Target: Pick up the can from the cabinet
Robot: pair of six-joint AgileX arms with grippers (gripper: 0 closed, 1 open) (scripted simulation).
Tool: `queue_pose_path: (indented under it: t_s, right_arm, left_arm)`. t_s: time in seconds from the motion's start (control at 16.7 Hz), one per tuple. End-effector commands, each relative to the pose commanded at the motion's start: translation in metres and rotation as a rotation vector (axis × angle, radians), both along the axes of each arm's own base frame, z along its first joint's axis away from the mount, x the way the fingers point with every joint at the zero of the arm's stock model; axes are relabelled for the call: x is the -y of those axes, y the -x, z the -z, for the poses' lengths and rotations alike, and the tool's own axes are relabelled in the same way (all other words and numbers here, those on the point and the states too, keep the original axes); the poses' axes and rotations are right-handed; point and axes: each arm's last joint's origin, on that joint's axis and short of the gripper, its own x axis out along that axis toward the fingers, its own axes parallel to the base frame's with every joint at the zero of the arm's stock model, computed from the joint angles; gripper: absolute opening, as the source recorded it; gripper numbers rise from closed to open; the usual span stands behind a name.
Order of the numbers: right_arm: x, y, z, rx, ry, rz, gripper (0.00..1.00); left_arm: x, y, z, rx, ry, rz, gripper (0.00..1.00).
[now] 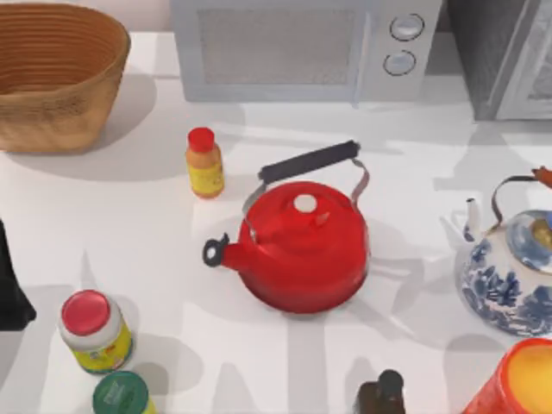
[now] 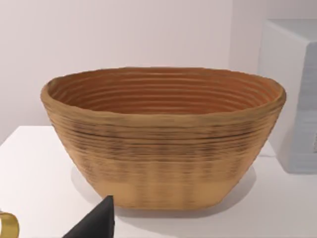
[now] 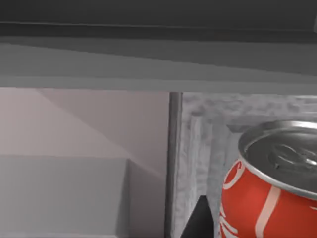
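1. The glossy red kettle with a black handle [image 1: 302, 246] takes the middle of the white desk [image 1: 129, 216].
2. At its 9 o'clock lies open desk surface, between the red-capped yellow bottle [image 1: 204, 162] and the red-lidded jar [image 1: 95, 330].
3. At 3 o'clock the blue-and-white porcelain teapot [image 1: 509, 276] narrows the way.
4. At 12 o'clock the light grey microwave [image 1: 302, 47] walls the rear, with the dark grey speckled cabinet [image 1: 500, 56] at 1 o'clock.
5. In the right wrist view, the red drink can with a silvery top [image 3: 270, 193] stands upright under a dark overhang, just beside the speckled cabinet frame.
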Motion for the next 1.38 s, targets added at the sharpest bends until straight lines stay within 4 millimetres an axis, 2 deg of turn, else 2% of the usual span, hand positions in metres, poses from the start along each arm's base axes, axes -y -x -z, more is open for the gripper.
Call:
queue_pose_path:
  t_s: [0.18,0.48,0.66,0.84,0.96,1.08,1.38]
  right_arm:
    - [0.016,0.016,0.051,0.001,-0.006,0.001,0.0]
    - [0.036,0.038,0.153,0.02,-0.019,0.0,0.0]
    - [0.043,0.043,0.214,0.032,-0.024,-0.001,0.0]
    - [0.048,0.044,0.263,0.039,-0.025,-0.003,0.0]
    - [0.05,0.043,0.286,0.041,-0.025,-0.004,0.0]
    - [0.051,0.042,0.298,0.043,-0.024,-0.005,0.0]
    - [0.051,0.041,0.301,0.034,-0.026,-0.007,0.0]
  left_arm:
    - [0.0,0.0,0.0,0.0,0.0,0.0,1.0]
    - [0.0,0.0,0.0,0.0,0.0,0.0,1.0]
    - [0.0,0.0,0.0,0.0,0.0,0.0,1.0]
    - [0.0,0.0,0.0,0.0,0.0,0.0,1.0]
    - [0.0,0.0,0.0,0.0,0.0,0.0,1.0]
    - [0.0,0.0,0.0,0.0,0.0,0.0,1.0]
    - [0.0,0.0,0.0,0.0,0.0,0.0,1.0]
